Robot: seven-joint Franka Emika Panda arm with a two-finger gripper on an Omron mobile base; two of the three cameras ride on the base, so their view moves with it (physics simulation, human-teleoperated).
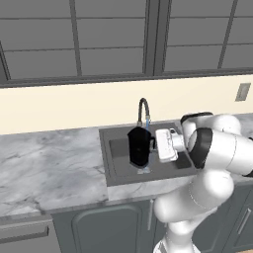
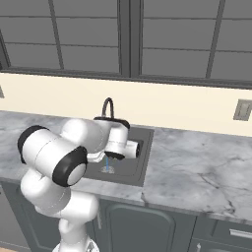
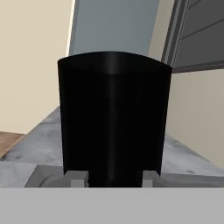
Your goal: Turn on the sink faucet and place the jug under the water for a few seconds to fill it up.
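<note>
Centre of the left base view: the tall black jug with a side handle (image 1: pixel 139 147) hangs over the rectangular dark-grey recessed sink (image 1: pixel 114 163), below and slightly in front of the downturned nozzle of the slim dark-grey gooseneck faucet (image 1: pixel 143 109). A thin pale-blue stream of water (image 2: pixel 107 164) shows low in the basin in the right base view, reaching the sink floor; whether it passes into the jug or beside it cannot be told.

The white arm's two-finger gripper (image 1: pixel 152 145) meets the jug from the frame's right side. In the hand view the jug fills the middle of the frame, with the grey finger pads (image 3: pixel 77 179) at either side of its base, so the pincer appears closed on the jug.

Judgement: the filling step is in hand. To do it well, keep the jug upright and level, centre its open mouth under the nozzle, and hold it steady. Risks are a tilted jug spilling, or the rim striking the faucet.

The grey marble counter (image 1: pixel 44 168) surrounds the sink.
</note>
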